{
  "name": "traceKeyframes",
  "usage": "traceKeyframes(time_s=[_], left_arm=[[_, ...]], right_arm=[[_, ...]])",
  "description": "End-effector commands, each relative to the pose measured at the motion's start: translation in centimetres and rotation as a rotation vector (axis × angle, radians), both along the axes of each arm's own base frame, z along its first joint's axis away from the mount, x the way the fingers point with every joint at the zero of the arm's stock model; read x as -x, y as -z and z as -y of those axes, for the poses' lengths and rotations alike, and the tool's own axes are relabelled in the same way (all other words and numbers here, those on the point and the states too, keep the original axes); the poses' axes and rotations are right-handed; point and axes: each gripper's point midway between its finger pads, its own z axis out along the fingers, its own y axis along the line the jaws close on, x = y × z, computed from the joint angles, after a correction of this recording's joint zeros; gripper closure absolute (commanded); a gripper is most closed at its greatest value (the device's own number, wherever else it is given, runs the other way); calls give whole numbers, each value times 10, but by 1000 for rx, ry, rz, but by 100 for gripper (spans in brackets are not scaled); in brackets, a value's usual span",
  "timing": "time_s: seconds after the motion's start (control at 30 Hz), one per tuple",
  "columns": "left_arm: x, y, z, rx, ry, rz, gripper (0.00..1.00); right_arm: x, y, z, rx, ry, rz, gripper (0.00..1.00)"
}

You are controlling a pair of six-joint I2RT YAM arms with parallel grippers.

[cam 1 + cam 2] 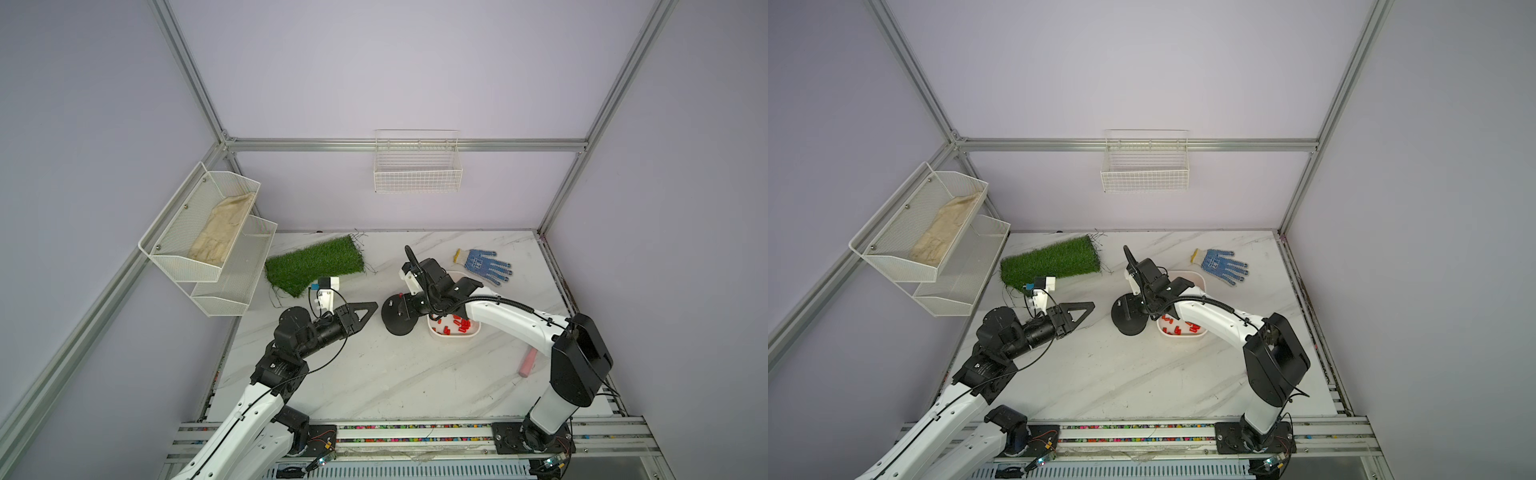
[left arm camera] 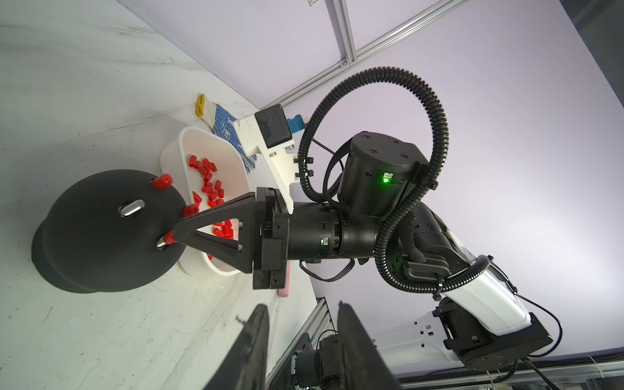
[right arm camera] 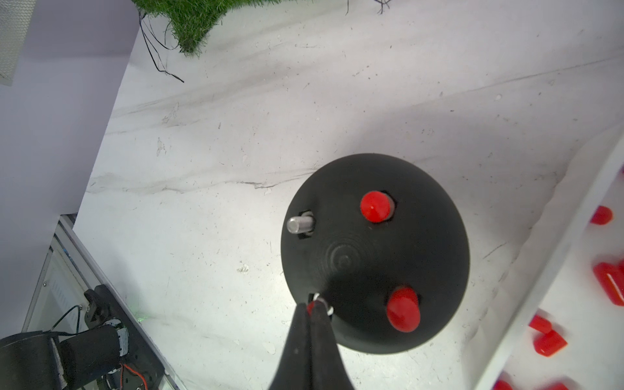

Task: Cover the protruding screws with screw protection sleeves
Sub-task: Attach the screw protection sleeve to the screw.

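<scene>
The black dome base [image 3: 374, 253] stands by a white tray [image 1: 455, 337] of loose red screw protection sleeves [image 2: 209, 189]. Of its protruding screws, one stud [image 3: 299, 223] is bare and two wear red sleeves [image 3: 374, 206] [image 3: 403, 310]. My right gripper [image 3: 314, 305] is shut on a red sleeve [image 2: 167, 239] that sits on the top of another stud [image 2: 161, 242] at the dome's edge. My left gripper [image 1: 372, 307] hovers to the left of the base [image 1: 399, 316], apart from it. It is open, with nothing between its fingers [image 2: 260, 317].
A green grass mat [image 1: 316, 266] lies at the back left and a blue dotted glove [image 1: 484, 266] at the back right. A pink cylinder [image 1: 528, 362] rests near the right arm. White wire baskets hang on the left wall [image 1: 208, 237] and the back wall [image 1: 417, 166].
</scene>
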Motion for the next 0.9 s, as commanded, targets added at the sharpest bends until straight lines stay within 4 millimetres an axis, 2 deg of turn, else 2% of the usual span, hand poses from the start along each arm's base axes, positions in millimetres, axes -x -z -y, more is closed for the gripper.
traceKeyframes(time_s=[0.0,0.23,0.37,0.63,0.87], left_arm=[[0,4,-2,-1,0,30,65],[1,5,-2,1,-1,27,65],[1,4,-2,1,-1,30,65],[1,5,-2,3,-1,29,65],[1,6,-2,2,-2,27,65]], right_arm=[[-5,22,12,73,43,-29,94],[-7,15,10,59,41,-16,91],[-7,10,9,48,43,-9,82],[-9,-15,7,5,48,34,79],[-9,-21,7,-9,43,47,77]])
